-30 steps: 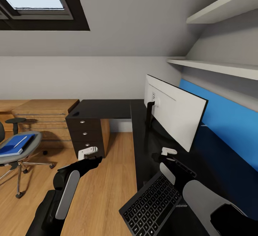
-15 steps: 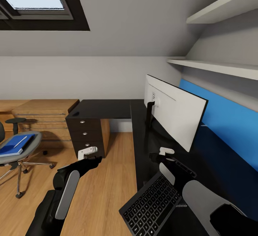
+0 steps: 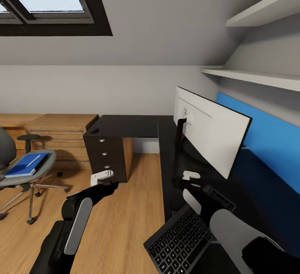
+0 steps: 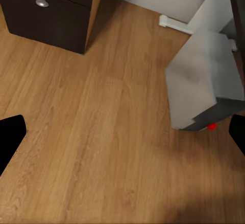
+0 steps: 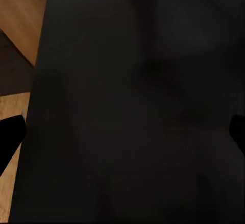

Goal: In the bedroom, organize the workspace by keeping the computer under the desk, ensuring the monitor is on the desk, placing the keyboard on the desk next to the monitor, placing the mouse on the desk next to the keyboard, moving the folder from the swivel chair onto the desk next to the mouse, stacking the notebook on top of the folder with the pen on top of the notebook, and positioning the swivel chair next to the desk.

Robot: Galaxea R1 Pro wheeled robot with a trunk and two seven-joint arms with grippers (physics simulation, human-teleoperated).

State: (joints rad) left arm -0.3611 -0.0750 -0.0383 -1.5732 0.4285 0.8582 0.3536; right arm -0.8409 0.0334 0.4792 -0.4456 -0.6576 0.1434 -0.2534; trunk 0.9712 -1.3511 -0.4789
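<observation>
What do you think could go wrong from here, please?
The keyboard overhangs the front edge of the desk beside the right arm, so a nudge might tip it to the floor. The folder on the swivel chair may shift if the chair rolls.

Wooden chest [image 3: 62,134] (left), shelves [image 3: 258,77]

Both arms are matte black with rounded joints, each forearm bearing a long light-grey oval panel. Beside the black desk [image 3: 137,126], the left gripper [image 3: 102,177] and the right gripper [image 3: 191,175] end in small white blocky heads. In the wrist views, black fingertips [image 4: 9,141] show as dark wedges.
</observation>
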